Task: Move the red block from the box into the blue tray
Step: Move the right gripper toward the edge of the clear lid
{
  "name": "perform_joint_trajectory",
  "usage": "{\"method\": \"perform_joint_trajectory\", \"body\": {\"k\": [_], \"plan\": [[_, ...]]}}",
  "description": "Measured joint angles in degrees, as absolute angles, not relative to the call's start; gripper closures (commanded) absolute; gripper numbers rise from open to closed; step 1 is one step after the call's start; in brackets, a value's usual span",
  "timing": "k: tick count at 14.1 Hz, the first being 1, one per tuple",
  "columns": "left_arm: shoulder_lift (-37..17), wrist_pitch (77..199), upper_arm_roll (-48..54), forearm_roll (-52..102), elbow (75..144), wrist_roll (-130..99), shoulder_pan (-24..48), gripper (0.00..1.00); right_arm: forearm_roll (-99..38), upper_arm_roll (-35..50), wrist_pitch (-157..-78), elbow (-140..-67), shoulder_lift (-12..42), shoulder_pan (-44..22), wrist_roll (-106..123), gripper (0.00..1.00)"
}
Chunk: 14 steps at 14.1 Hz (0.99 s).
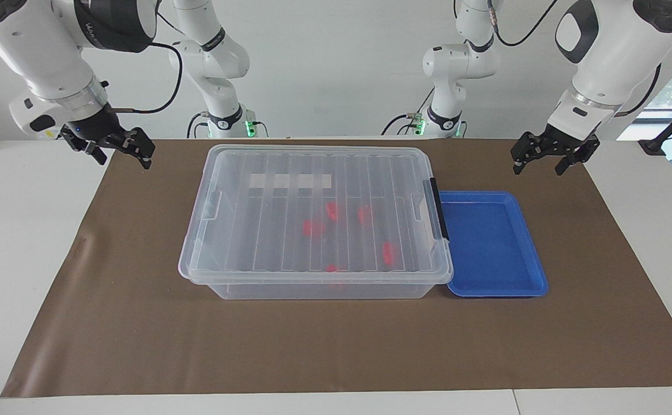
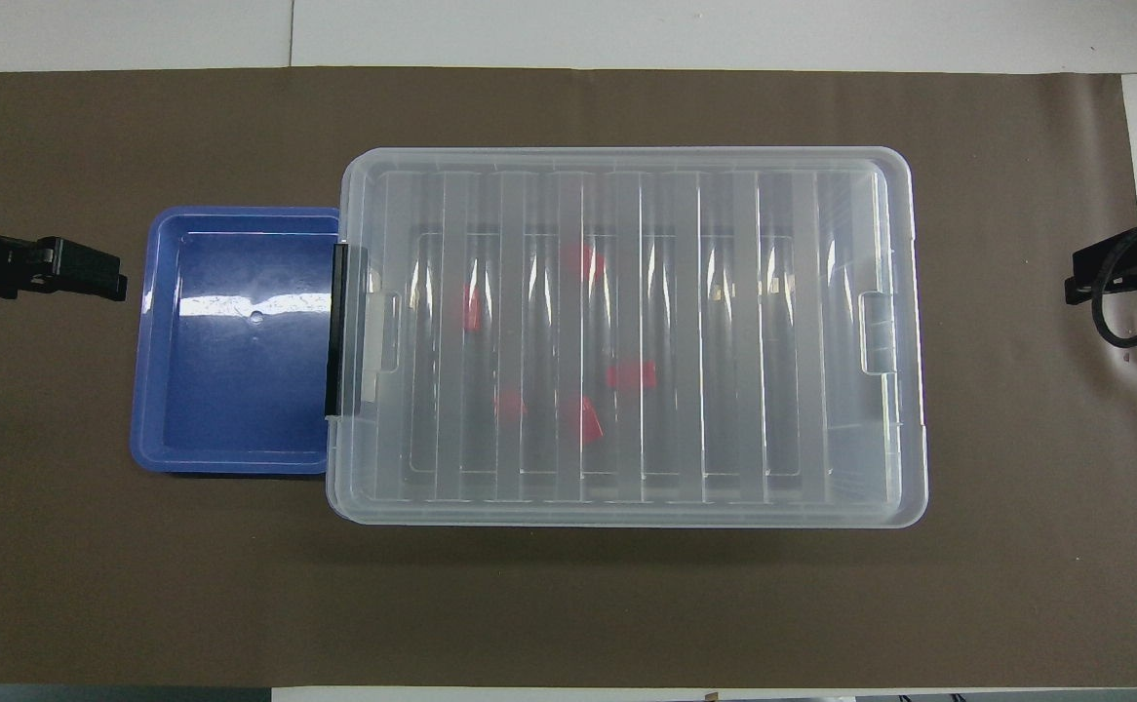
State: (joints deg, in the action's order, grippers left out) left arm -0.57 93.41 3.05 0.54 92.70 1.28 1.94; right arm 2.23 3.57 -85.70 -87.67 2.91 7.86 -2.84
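Observation:
The box (image 1: 267, 242) (image 2: 783, 341), a large clear bin, stands mid-table with its ribbed lid on. Through the lid several red blocks (image 1: 331, 210) (image 2: 631, 375) show, lying scattered on the box floor. A black latch (image 1: 441, 210) (image 2: 339, 331) closes the end toward the left arm. Against that end lies the blue tray (image 1: 486, 242) (image 2: 237, 390), with nothing in it. My left gripper (image 1: 539, 169) (image 2: 110, 278) hangs open above the mat beside the tray. My right gripper (image 1: 124, 162) (image 2: 1080, 278) hangs open over the mat's edge at the right arm's end.
A brown mat (image 1: 140, 323) (image 2: 139, 585) covers most of the white table (image 1: 19, 230). A pale strip of reflected light shows on the lid toward the robots. Both arms wait, raised, at the two ends of the table.

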Motion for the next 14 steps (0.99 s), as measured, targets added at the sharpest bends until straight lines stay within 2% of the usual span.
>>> {"method": "perform_joint_trajectory", "body": {"k": [7, 14], "plan": [[-0.6, 93.4, 3.0, 0.5, 92.7, 1.3, 1.9, 0.00, 2.2, 3.6, -86.2, -87.8, 2.9, 7.9, -2.8, 0.00], [-0.6, 93.4, 3.0, 0.5, 92.7, 1.3, 1.9, 0.00, 2.0, 9.5, -94.8, -93.6, 3.1, 7.8, -10.6, 0.00]]}}
